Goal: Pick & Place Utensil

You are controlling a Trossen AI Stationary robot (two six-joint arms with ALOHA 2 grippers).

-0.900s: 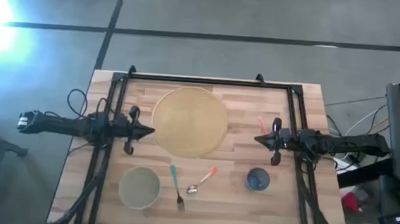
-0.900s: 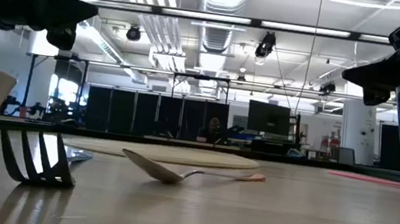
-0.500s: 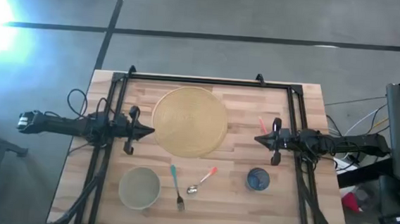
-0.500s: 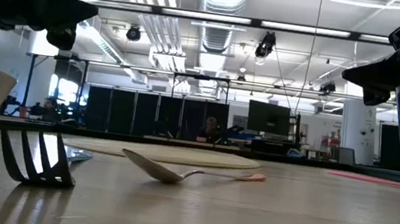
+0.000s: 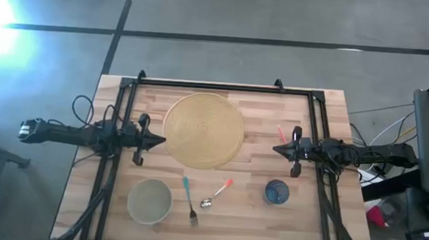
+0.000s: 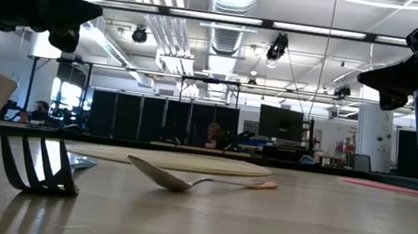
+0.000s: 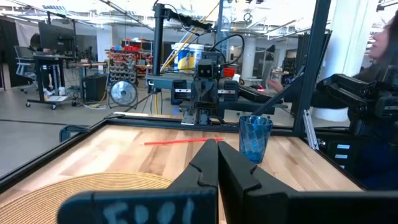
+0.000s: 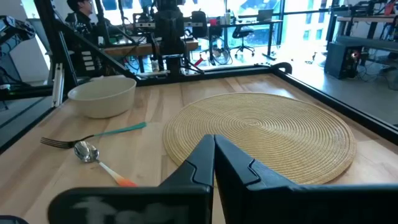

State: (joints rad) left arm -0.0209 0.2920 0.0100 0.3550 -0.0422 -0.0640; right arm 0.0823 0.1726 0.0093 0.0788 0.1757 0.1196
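With both the left gripper and right gripper hanging pinched together and empty, choose the spoon or fork lying between bowl and cup, spread your fingers, descend across its handle.
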